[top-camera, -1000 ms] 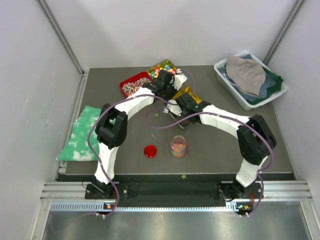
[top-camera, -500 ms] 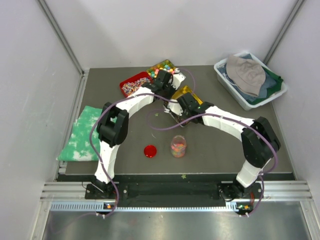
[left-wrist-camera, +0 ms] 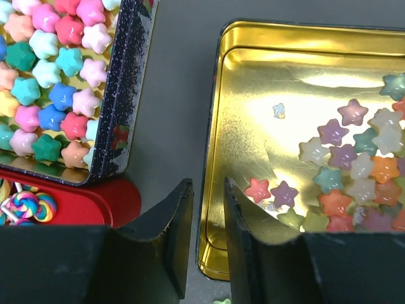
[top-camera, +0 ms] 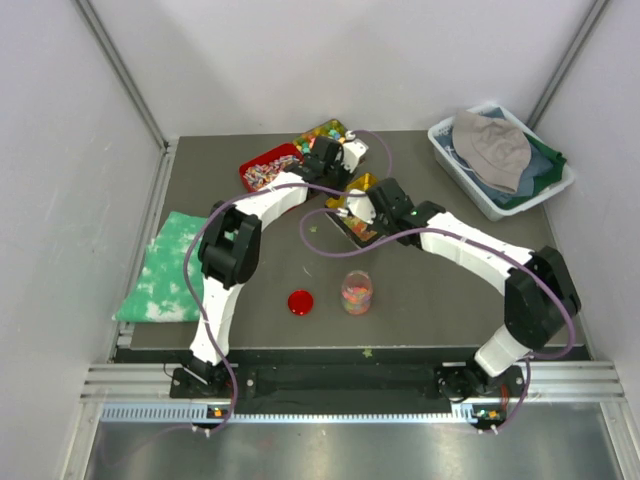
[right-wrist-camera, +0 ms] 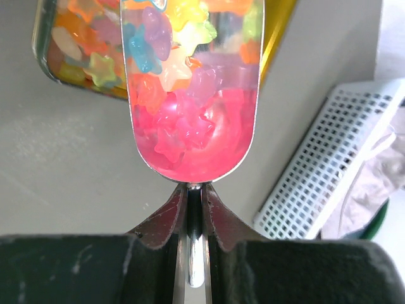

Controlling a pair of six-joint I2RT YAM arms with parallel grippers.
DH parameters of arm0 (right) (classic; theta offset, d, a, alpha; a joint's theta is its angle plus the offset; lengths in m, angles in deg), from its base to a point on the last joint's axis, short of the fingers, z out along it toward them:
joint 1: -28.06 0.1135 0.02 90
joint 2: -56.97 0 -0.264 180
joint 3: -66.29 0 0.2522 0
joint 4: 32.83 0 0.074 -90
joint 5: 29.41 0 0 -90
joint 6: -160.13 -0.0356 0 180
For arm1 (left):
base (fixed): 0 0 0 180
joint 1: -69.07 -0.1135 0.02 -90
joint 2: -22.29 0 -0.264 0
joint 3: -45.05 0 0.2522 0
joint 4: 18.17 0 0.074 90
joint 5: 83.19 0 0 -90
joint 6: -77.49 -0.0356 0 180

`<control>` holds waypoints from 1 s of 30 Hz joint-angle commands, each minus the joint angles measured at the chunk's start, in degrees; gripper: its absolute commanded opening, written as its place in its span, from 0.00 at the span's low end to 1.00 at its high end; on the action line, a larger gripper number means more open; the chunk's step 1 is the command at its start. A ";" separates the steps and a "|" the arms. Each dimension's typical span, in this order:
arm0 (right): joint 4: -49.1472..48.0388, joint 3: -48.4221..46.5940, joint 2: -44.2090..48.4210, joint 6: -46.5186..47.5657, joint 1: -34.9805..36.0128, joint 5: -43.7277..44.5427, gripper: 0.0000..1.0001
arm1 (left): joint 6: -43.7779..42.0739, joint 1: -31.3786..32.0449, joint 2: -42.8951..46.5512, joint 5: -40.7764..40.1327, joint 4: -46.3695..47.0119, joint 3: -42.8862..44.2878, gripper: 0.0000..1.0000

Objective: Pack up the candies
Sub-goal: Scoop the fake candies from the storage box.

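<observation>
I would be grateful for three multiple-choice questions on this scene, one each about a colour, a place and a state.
1. The cloth at the table's left edge is:
A) orange
B) black
C) green and white

2. The red lid lies:
A) on the cloth
B) on the table beside the jar
C) screwed onto the jar

3. The right claw is:
A) shut on the scoop's handle
B) wide open and empty
C) shut on the red lid

Answers:
1 C: the top view shows a mottled green and white cloth.
2 B: the lid sits flat on the table next to the open jar.
3 A: in the right wrist view the fingers pinch the thin handle, with the filled scoop just beyond them.
</observation>
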 commanded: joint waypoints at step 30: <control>31.40 0.99 28.32 12.96 5.32 -7.91 0.00 | 1.90 -9.23 23.24 3.73 -8.63 -13.51 0.99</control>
